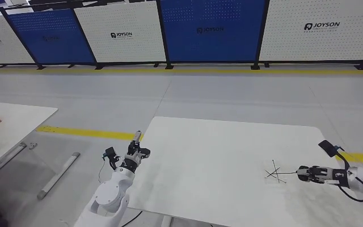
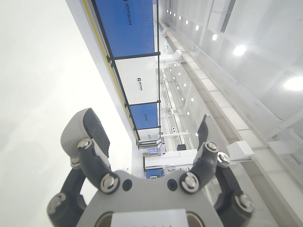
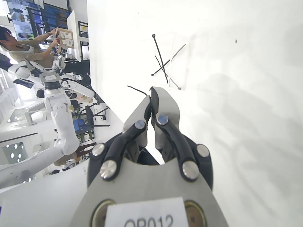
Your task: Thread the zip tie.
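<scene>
My right tool (image 3: 151, 93): clamped on one zip tie (image 3: 135, 89). My left tool (image 2: 148, 119): open, at white surface (image 1: 215, 164) edge. Loose ties (image 1: 274, 170) crossed near right tool. Room: blue-white panels (image 1: 212, 28), yellow floor line (image 1: 85, 132).

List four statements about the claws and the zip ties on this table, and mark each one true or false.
1. The right claw is shut on a black zip tie. True.
2. The left claw grips a zip tie. False: it is open and holds nothing.
3. Loose zip ties lie crossed over one another on the white table, just ahead of the right claw. True.
4. The left claw hangs directly above the loose zip ties. False: it is at the opposite edge of the table, far from them.
</scene>
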### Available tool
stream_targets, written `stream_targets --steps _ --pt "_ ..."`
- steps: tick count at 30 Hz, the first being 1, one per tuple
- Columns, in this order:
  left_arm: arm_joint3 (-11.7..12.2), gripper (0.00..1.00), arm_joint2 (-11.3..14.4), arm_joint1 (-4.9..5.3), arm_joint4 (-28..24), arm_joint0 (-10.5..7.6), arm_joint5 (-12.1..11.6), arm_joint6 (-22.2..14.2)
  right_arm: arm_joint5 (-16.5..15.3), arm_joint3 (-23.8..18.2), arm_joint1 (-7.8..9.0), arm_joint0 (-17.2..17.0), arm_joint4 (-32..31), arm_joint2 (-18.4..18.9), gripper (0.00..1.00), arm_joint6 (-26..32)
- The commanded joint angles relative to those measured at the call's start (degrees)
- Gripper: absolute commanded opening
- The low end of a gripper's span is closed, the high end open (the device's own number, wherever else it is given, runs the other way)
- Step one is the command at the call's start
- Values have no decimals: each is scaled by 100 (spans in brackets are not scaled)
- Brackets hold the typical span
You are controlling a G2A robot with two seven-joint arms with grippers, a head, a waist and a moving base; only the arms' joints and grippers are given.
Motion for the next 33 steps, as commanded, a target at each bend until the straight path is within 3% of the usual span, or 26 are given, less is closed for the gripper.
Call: stream_targets --steps 1,9,15,17,22,33 --pt "0 100 0 0 0 0 0 0 -1 0 0 0 1 0 0 0" --pt "0 100 0 0 0 0 0 0 -20 -124 -4 -116 5 0 0 -262" --pt "0 100 0 0 0 0 0 0 -753 -238 55 -419 583 400 0 -569" --pt "0 100 0 0 0 0 0 0 -1186 -463 75 -650 935 573 0 -633" --pt "0 100 0 0 0 0 0 0 -1186 -1446 85 -1184 971 682 0 -803" --pt "0 100 0 0 0 0 0 0 -1186 -1498 80 -1217 995 667 0 -764"
